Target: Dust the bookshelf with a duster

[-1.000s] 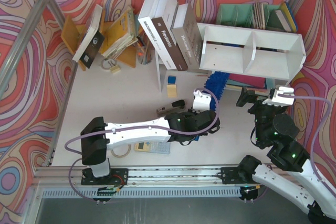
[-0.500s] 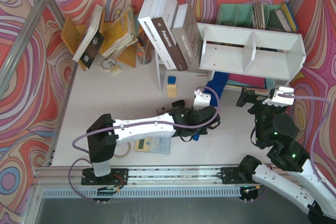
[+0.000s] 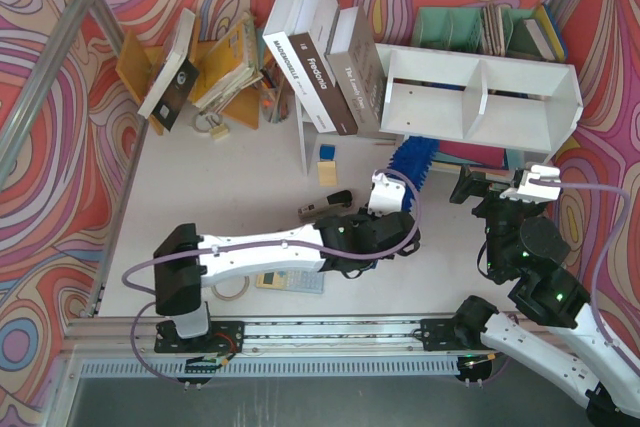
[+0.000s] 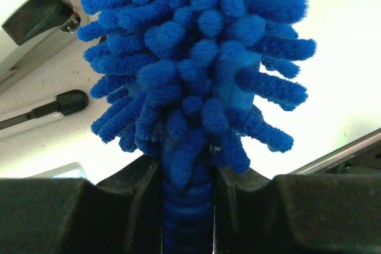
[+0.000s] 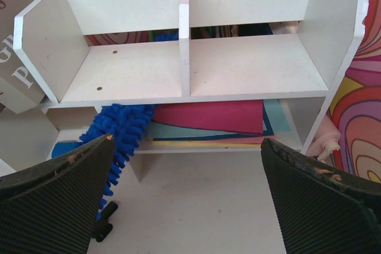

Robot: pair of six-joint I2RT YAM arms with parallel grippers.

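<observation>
Since half a second ago we see the left arm drawn back toward its base, so more of the duster's (image 3: 412, 159) blue head shows outside the bookshelf (image 3: 480, 97) than it did then; it now sits much as it did a full second back. We see no change in the right arm.

We find the left pincer (image 3: 385, 202) pressed together on the duster's slim blue handle. In the left wrist view the ribbed handle runs up between the two black fingers, and the fluffy chenille head fans out just above them. The head points up and to the right, toward the shelf. Its far end reaches under the left cubby, at the left end of the lower tier. From the right wrist view we see the blue strands just beside the coloured folders (image 5: 208, 117) stacked on that tier, though we cannot tell whether they touch.

We see the right pincer (image 3: 500, 187) spread wide and holding nothing. It hangs over the bench (image 3: 230, 187) in front of the shelf's right half and faces both cubbies.

Several large books (image 3: 320, 57) lean against the shelf's left end. A calculator (image 3: 290, 280) and a roll of tape (image 3: 232, 289) lie on the bench near the left arm.
</observation>
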